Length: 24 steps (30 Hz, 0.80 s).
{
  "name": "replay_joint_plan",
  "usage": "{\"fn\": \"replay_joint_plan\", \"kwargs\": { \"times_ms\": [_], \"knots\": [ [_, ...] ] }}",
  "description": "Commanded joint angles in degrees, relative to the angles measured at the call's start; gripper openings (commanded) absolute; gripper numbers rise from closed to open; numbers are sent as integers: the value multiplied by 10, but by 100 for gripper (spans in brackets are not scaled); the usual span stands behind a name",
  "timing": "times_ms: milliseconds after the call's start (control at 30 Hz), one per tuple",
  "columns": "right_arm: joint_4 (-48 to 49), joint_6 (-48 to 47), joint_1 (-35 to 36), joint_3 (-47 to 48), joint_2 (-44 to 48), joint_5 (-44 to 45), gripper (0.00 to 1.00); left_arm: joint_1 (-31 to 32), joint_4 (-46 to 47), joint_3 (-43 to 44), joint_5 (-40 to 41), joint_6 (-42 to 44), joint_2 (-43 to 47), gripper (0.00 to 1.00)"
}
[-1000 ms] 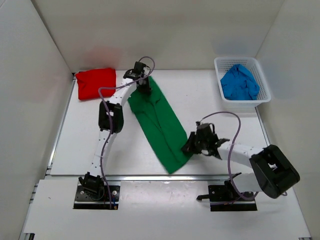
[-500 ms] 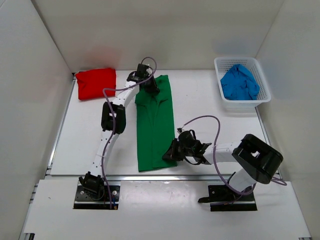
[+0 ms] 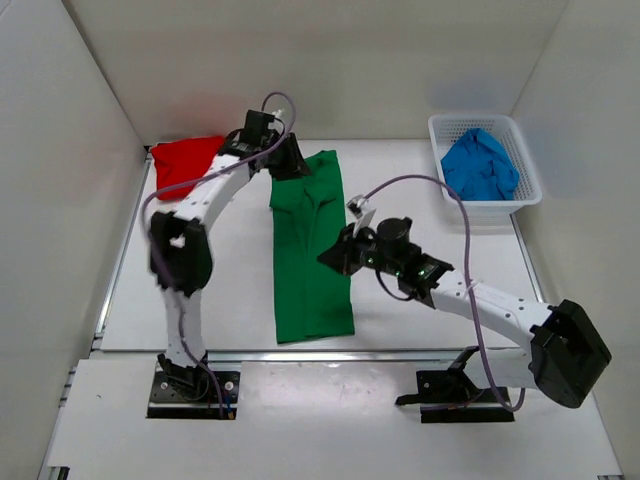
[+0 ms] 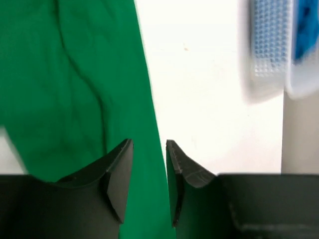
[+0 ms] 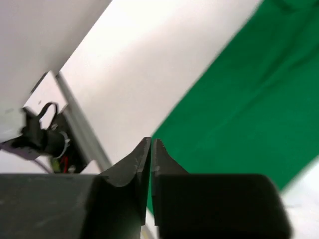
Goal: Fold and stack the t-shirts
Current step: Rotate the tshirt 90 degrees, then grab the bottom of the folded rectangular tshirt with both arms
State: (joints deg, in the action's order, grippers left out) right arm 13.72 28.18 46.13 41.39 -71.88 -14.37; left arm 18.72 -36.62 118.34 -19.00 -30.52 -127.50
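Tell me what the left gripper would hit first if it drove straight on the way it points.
The plain green cloth t-shirt: the left gripper holds its jaws apart over that shirt's edge, so cloth likely comes first, with the white table beside it. Its height above the cloth is unclear.

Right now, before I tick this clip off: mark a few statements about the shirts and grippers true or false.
1. The blue t-shirt lies in the white basket. True.
2. The green t-shirt is stacked on the red t-shirt. False: it lies as a long strip mid-table, apart from the red one in the far left corner.
3. The left gripper has its jaws apart at the green t-shirt's far end. True.
4. The right gripper grips the blue t-shirt. False: it is over the green t-shirt's right edge, away from the basket.
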Motion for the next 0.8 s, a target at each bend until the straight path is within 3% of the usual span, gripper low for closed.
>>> {"fn": "replay_joint_plan", "kwargs": {
  "times_ms": [0,33,100,167,200,300,333,400,467,633,767],
  "knots": [
    [-62,-69,-67,5,21,-84,0,28,28,-244,16,51,236,44],
    [-68,-68,-85,-9,36,-95,1,36,34,-350,27,54,310,43],
    [-94,-46,-110,-40,67,-102,0,41,39,-481,20,56,408,42],
    [-117,-28,-116,-89,124,-100,6,55,30,-597,30,59,497,44],
    [-132,-12,-125,-104,138,-94,20,61,21,-663,33,57,549,45],
    [-157,27,-144,-171,191,-118,29,82,28,-811,49,22,673,48],
    [-163,44,-147,-193,207,-122,41,84,30,-860,46,7,713,50],
    [-170,59,-145,-224,235,-119,57,83,37,-917,52,-22,766,51],
    [-174,81,-138,-249,246,-111,60,89,56,-953,56,-54,806,51],
    [-142,112,-105,-267,206,-102,62,97,115,-1025,51,-131,856,54],
    [-90,127,-92,-269,142,-101,61,124,156,-1029,58,-159,846,53]
  ]
}}
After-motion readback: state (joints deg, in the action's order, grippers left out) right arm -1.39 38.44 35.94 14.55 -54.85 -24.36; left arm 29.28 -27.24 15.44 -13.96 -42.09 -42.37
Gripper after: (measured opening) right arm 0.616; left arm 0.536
